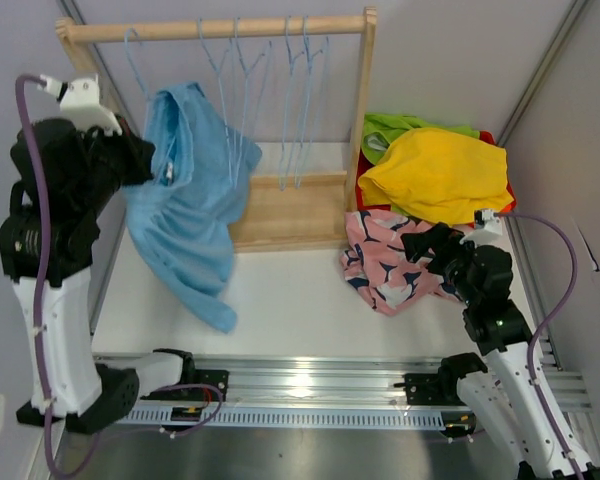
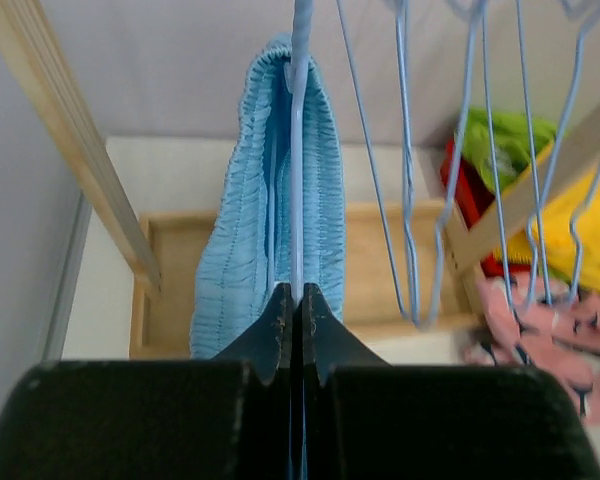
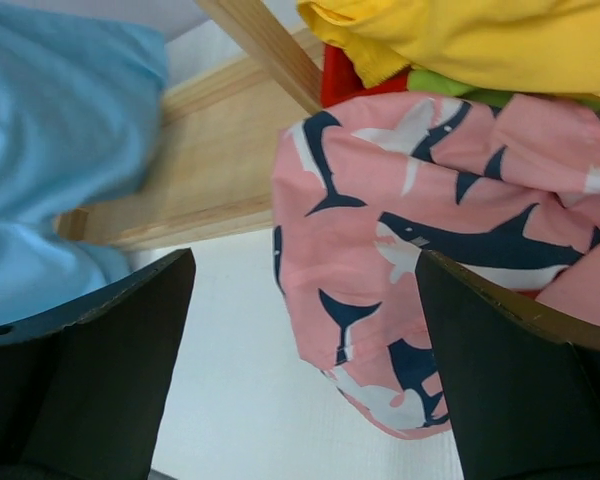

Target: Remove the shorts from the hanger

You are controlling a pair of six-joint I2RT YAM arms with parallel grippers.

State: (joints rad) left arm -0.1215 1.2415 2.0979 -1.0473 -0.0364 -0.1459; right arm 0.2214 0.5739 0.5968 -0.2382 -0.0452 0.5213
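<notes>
Tool on left (image 2: 298, 293) pinches hanger (image 2: 300, 150) bearing light blue shorts (image 2: 238, 260); right tool (image 3: 300, 268) stands open.

Hung shorts (image 1: 185, 215) left of pile (image 1: 435, 175).

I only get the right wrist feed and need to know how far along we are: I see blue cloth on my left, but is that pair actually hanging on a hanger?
Observer: Yes. The blue shorts hang from the leftmost hanger on the wooden rail.
Operator: Is the left arm doing anything with it?
Observer: The left gripper is shut on that hanger's wire, right next to the shorts.
Operator: Any other clothes left on the rack?
Observer: No, the other hangers are bare.
</notes>
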